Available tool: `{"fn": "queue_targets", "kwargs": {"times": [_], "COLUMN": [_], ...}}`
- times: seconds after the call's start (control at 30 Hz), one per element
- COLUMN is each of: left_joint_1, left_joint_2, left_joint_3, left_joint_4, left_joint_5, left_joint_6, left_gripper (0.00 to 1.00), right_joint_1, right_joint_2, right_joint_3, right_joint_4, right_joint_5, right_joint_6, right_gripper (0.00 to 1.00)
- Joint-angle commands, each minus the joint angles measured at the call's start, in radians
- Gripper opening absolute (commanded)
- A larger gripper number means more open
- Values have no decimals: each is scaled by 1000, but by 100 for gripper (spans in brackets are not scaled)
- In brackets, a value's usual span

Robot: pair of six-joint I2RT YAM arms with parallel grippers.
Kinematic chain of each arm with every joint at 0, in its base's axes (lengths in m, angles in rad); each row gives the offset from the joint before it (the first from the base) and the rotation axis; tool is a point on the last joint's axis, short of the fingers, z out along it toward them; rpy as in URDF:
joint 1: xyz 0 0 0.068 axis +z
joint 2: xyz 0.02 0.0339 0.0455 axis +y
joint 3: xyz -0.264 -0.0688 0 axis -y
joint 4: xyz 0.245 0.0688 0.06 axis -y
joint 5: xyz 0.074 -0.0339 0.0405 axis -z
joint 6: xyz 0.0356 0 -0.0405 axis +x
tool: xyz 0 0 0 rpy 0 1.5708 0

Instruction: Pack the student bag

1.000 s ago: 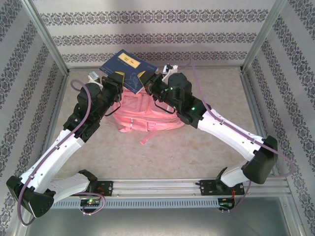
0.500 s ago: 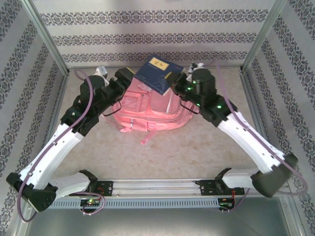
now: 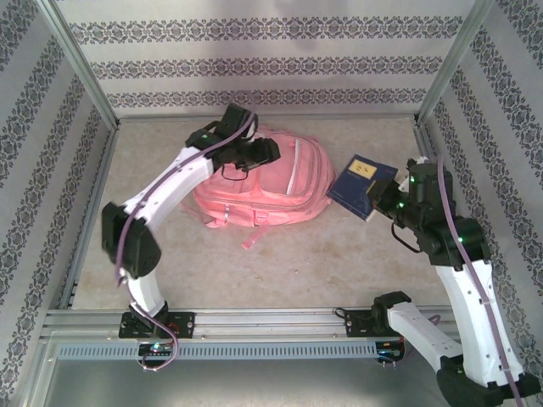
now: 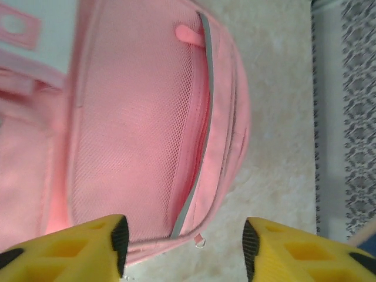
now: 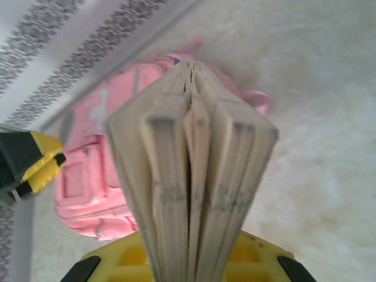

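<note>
Right claw (image 3: 378,198), one book (image 3: 360,181), one bag (image 3: 270,192)

- Pale beige counter (image 3: 280,263), faintly marbled, evenly lit with soft shadows.
- Back wall (image 3: 254,59) papered white, crossed by horizontal bands of grey damask ornament.
- Left wall (image 3: 34,127) and right wall (image 3: 509,93) in the same paper, bands slanting toward the rear.
- Silver metal posts (image 3: 82,59) at the rear corners.
- Slotted metal rail (image 3: 271,321) along the near edge.
</note>
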Motion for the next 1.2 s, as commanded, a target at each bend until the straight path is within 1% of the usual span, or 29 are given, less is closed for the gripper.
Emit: {"fn": "queue_targets", "kwargs": {"times": [0.0,0.13,0.23,0.43,0.7,0.9,1.0,1.03,1.1,1.17], "left_joint_1": [-28,-40,-41,-41,-53,-61,-63,-63,-63,-63], "left_joint_2": [112,276,338,382,413,443,453,460,476,486], "left_joint_3": [154,329,384,391,405,406,415,427,458,484], "left_joint_4": [-117,-182,-189,-156,-132,-115,-111,-121,-156,-191], "left_joint_5": [103,144,145,159,203,246,242,225,180,122], "left_joint_6": [178,236,242,237,224,204,199,202,208,213], "left_gripper": [47,40,39,40,31,30,28,28,22,11], "right_joint_1": [-39,-56,-62,-71,-77,-82,-82,-82,-82,-83], "right_joint_2": [-19,-33,-43,-56,-51,-39,-36,-37,-41,-46], "right_joint_3": [-8,-14,-17,-34,-85,-94,-102,-103,-109,-109], "right_joint_4": [-125,-161,-175,-168,-138,-111,-107,-106,-105,-105], "right_joint_5": [-26,-15,-22,-43,-83,-106,-112,-114,-117,-116], "right_joint_6": [-105,-126,-127,-111,-84,-73,-71,-69,-64,-62], "right_gripper": [0,0,0,0,0,0,0,0,0,0]}}
